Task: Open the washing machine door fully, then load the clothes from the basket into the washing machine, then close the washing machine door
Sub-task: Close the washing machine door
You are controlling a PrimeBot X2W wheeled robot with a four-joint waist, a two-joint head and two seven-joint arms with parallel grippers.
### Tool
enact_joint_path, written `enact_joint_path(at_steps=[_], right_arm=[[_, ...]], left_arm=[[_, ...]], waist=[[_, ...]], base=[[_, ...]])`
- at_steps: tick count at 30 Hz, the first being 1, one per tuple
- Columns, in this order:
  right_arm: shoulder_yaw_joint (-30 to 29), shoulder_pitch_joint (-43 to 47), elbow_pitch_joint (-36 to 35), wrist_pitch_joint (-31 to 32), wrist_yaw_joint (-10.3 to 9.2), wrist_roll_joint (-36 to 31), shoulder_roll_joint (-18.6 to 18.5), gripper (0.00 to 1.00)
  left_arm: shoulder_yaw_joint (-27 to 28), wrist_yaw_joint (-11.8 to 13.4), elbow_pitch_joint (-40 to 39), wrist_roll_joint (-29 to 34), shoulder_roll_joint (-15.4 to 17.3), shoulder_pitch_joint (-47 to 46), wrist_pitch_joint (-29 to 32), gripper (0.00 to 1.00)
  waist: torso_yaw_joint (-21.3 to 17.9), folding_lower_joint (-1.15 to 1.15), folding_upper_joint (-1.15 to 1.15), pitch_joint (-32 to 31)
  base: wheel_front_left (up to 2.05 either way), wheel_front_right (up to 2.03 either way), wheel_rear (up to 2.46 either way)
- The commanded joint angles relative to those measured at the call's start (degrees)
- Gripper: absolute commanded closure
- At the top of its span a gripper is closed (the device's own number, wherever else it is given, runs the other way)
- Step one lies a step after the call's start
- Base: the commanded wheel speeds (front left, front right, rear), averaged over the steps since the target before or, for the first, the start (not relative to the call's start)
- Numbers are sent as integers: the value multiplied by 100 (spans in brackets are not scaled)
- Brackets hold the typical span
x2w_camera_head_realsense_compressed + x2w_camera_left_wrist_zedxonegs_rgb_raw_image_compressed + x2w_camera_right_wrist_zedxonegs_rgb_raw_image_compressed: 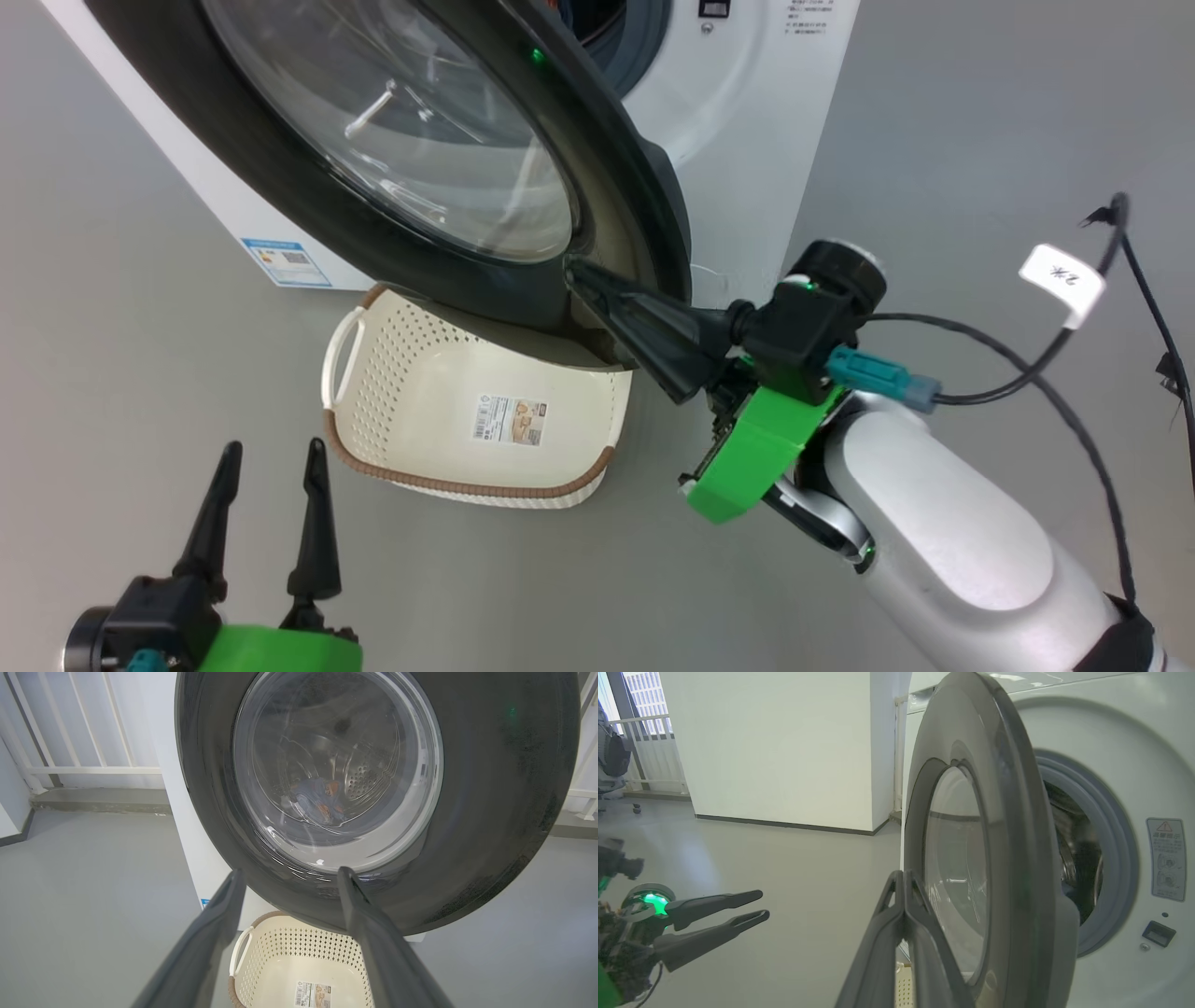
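The washing machine door (401,131), a round black-rimmed door with a clear glass window, stands partly swung out from the white washing machine (747,140); its upper part is cut off by the top edge of the head view. Through the door's glass, in the left wrist view, the clothes (322,800) show as a dim blue bundle with orange marks lying low in the steel drum, blurred by reflections. Behind the door, in the right wrist view, the grey gasket (1120,858) rings an opening too dark to make out. The right gripper (577,273) has its two fingers pressed together, holding nothing, with the tips at the lower edge of the door's glass where it meets the black rim; whether they press on the door is hard to tell. Below the door sits the basket (392,364), cream with a brown rim, its far end hidden under the door's lower rim, a label sticker showing on its bare inside. The left gripper (273,451) hangs well apart from the door on its outer-face side, fingers spread wide and holding nothing. A blue energy sticker (285,261) shows on the machine beside the door. A black cable with a white tag (1064,280) trails on the far side of the right arm from the door, over grey floor (140,280).
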Motion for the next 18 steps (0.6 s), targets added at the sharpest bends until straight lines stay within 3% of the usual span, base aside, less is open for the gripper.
enact_joint_path(at_steps=[1, 18], right_arm=[[105, 21, -3, -5, 35, 58, 85, 100], [266, -849, 1668, -473, 35, 343, 86, 100]], left_arm=[[225, 31, -166, 41, 54, -259, -51, 0], [263, -53, -170, 133, -162, -442, -53, 0]], waist=[[-17, 0, 0, 56], [99, 0, 0, 359]], base=[[0, 0, 0], [0, 0, 0]])
